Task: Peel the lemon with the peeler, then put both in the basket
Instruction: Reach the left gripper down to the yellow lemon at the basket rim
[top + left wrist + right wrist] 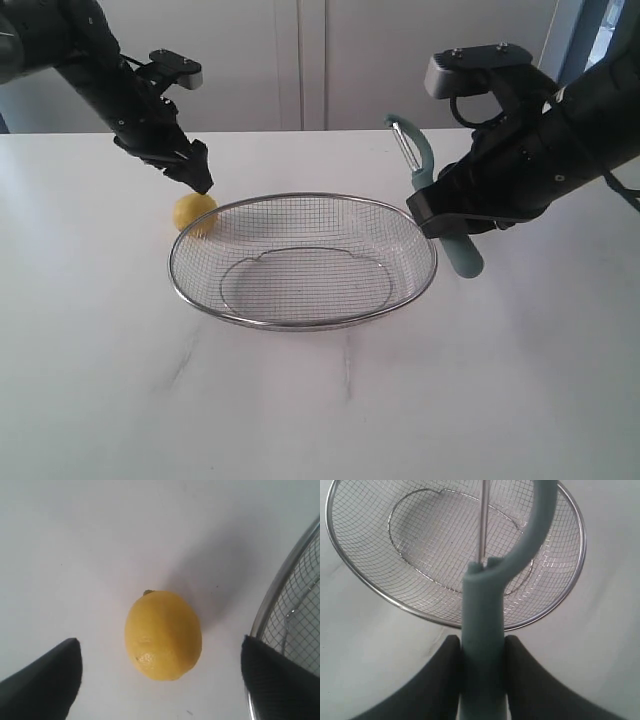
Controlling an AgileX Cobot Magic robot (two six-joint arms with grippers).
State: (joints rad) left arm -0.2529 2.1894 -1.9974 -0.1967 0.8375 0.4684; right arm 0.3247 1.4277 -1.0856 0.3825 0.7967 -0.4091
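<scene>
The yellow lemon point(194, 213) lies on the white table just outside the basket's point(300, 325) far left rim. My left gripper point(198, 180) hovers right above it, open. In the left wrist view its fingertips point(55, 675) stand wide apart on either side of the lemon point(163, 635) without touching it. My right gripper point(440, 215) is shut on the thick handle of the teal peeler point(462, 255), held over the basket's right rim with the blade end pointing up. The right wrist view shows the peeler point(482, 610) clamped between both fingers above the basket point(370, 587).
The wire basket's rim point(285, 575) runs close beside the lemon and the left gripper's finger. White table surface point(320, 420) stretches in front of the basket. A pale wall stands behind the table.
</scene>
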